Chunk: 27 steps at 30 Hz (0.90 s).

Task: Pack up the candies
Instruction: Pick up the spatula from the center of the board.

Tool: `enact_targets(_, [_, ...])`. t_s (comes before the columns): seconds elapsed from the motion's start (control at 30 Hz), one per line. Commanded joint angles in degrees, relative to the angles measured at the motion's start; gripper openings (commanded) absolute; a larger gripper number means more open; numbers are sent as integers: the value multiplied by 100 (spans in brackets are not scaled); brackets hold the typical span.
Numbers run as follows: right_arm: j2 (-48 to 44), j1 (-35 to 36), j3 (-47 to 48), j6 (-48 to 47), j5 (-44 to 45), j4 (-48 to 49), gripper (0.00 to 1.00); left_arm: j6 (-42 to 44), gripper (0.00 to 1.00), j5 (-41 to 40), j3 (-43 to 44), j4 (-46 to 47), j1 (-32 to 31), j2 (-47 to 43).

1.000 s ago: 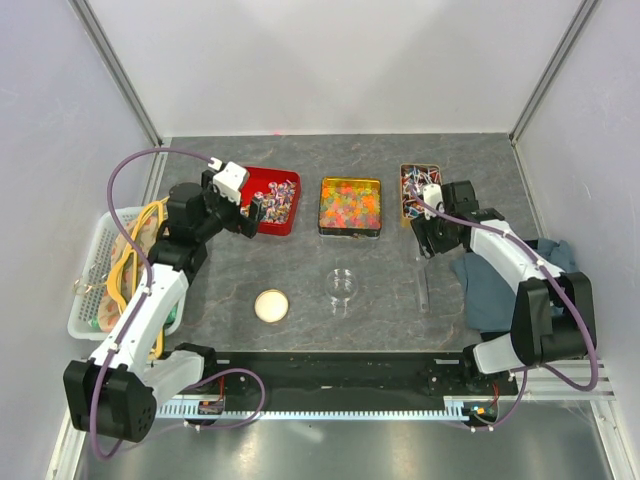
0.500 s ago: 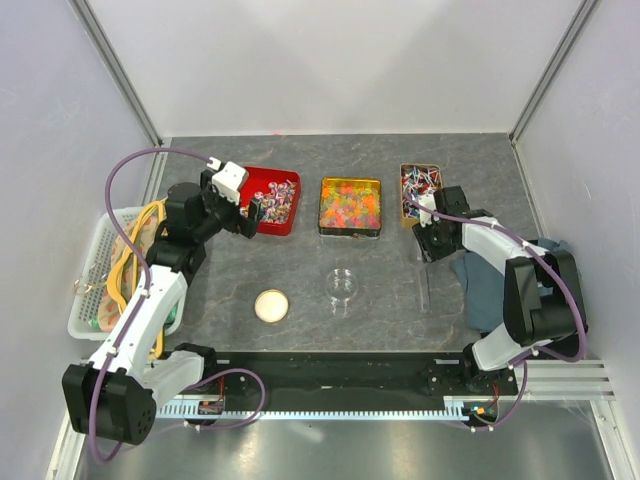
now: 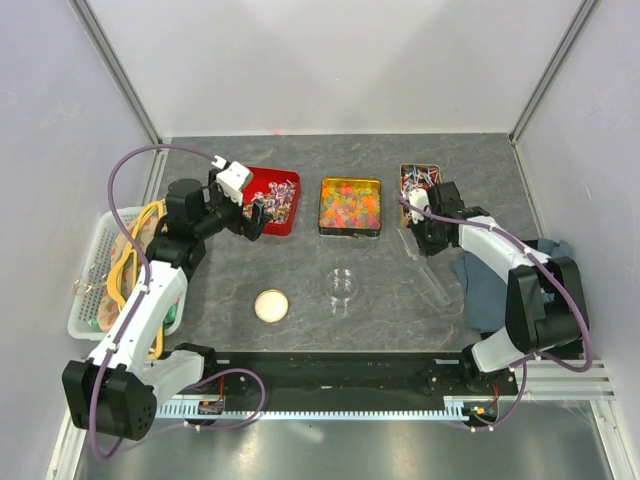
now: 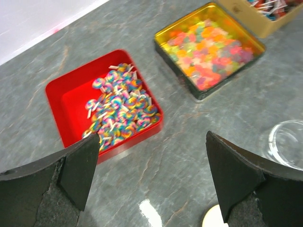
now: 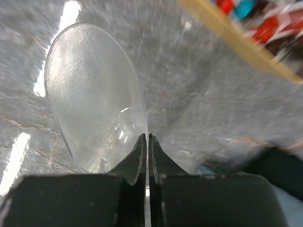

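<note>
right gripper (image 5: 147, 138) just went from part-open to fully pinched, apparently on the clear scoop (image 5: 94, 94) rim (blurry), scoop now skewed, candies (image 3: 420, 182) still in tan tin (image 5: 236, 39) just behind, left gripper (image 4: 152, 142) idle, wide open, so scooping looks next.

Left gripper (image 3: 254, 213): upper left of frame, jaws wide apart.
Right gripper (image 3: 418, 243): upper right, pinched on clear scoop (image 5: 94, 94).
</note>
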Motion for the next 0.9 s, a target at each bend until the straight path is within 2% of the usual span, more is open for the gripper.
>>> enact_targets(0.0, [-615,307,620,-400,214,40,0,-91,100,1400,478,-154,-7,112])
enact_targets(0.17, [-1186,1071,1182,-900,417,-47,0,-434,100,2904,1049,-426,-7,585])
enact_targets(0.33, [-1565,1802,1535,-1270,654,-118,0,-953,100,3670,1541,-532,-15,1025])
enact_targets(0.4, [-1583,2127,1693,-1524,1126,-171,0,-980,100,3943,1690,-733,-50,1253])
enact_targets(0.67, [-1328,3383,1887,-2474,2771,-259,0,-866,100,4120,2631,-1832,-217,2230])
enact_targets(0.87, [-1029,3814,2167,-2633,3141,-57,0,-664,100,3533,2772,-1894,-533,2379])
